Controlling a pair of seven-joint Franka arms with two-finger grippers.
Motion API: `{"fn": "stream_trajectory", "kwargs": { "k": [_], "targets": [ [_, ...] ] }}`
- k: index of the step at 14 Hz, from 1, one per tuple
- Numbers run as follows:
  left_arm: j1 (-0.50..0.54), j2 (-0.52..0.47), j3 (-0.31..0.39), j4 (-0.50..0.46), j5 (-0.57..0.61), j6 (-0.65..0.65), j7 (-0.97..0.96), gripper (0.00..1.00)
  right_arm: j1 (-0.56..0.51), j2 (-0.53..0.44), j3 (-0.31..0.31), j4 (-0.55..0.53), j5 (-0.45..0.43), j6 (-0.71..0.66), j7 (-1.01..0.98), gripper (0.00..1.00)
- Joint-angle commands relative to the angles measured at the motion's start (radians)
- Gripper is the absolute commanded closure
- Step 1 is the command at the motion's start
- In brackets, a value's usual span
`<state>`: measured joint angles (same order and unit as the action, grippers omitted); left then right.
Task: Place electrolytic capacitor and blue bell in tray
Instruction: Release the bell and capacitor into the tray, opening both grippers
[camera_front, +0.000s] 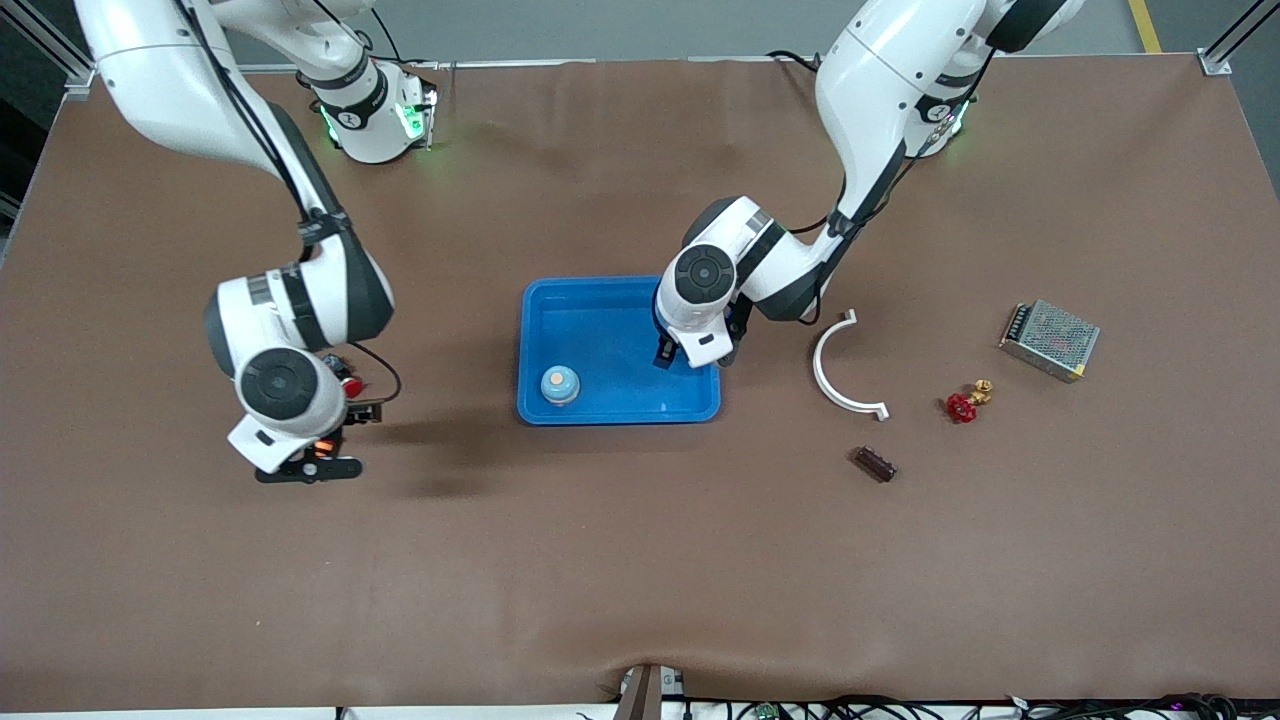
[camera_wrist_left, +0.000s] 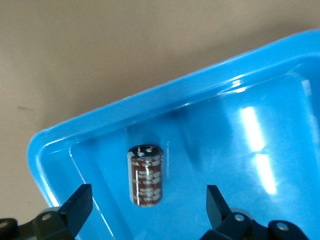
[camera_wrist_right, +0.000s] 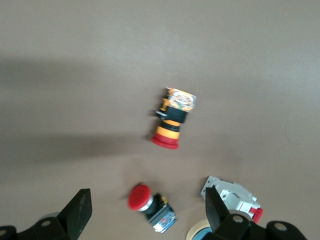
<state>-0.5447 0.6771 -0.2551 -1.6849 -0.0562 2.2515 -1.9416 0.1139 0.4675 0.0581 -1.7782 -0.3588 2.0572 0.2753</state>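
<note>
The bright blue tray (camera_front: 600, 320) sits mid-table. The blue bell (camera_front: 560, 384), with an orange top, stands in it at the corner nearest the front camera, toward the right arm's end. My left gripper (camera_front: 690, 352) hangs over the tray's corner toward the left arm's end and hides the capacitor in the front view. In the left wrist view the brown electrolytic capacitor (camera_wrist_left: 146, 175) is inside the tray (camera_wrist_left: 150, 95) between my open left gripper's (camera_wrist_left: 148, 197) fingers, touching neither. My right gripper (camera_front: 310, 468) is open and empty over bare cloth, apart from the tray.
Below my right gripper (camera_wrist_right: 147, 196) lie a red push button (camera_wrist_right: 150, 202), an orange-and-red button (camera_wrist_right: 172, 120), a white part (camera_wrist_right: 232, 197) and a tape roll (camera_wrist_right: 200, 232). Toward the left arm's end lie a white curved bracket (camera_front: 838, 368), a red valve handle (camera_front: 962, 405), a dark block (camera_front: 874, 463) and a metal box (camera_front: 1050, 340).
</note>
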Motion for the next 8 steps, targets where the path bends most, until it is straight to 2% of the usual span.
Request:
{"fn": "stream_trajectory", "kwargs": {
  "k": [1, 3, 5, 8],
  "targets": [
    [0.026, -0.034, 0.010, 0.077, 0.047, -0.128, 0.015, 0.00, -0.109, -0.200, 0.025, -0.284, -0.017, 0.136, -0.021, 0.00],
    [0.069, -0.044, 0.010, 0.109, 0.102, -0.174, 0.048, 0.00, -0.158, -0.278, 0.025, -0.386, 0.006, 0.173, -0.021, 0.00],
    [0.132, -0.051, 0.010, 0.116, 0.136, -0.193, 0.119, 0.00, -0.198, -0.358, 0.025, -0.505, 0.034, 0.265, -0.030, 0.00],
    [0.218, -0.056, 0.010, 0.113, 0.183, -0.214, 0.243, 0.00, -0.264, -0.418, 0.025, -0.625, 0.070, 0.357, -0.036, 0.00]
  ]
}}
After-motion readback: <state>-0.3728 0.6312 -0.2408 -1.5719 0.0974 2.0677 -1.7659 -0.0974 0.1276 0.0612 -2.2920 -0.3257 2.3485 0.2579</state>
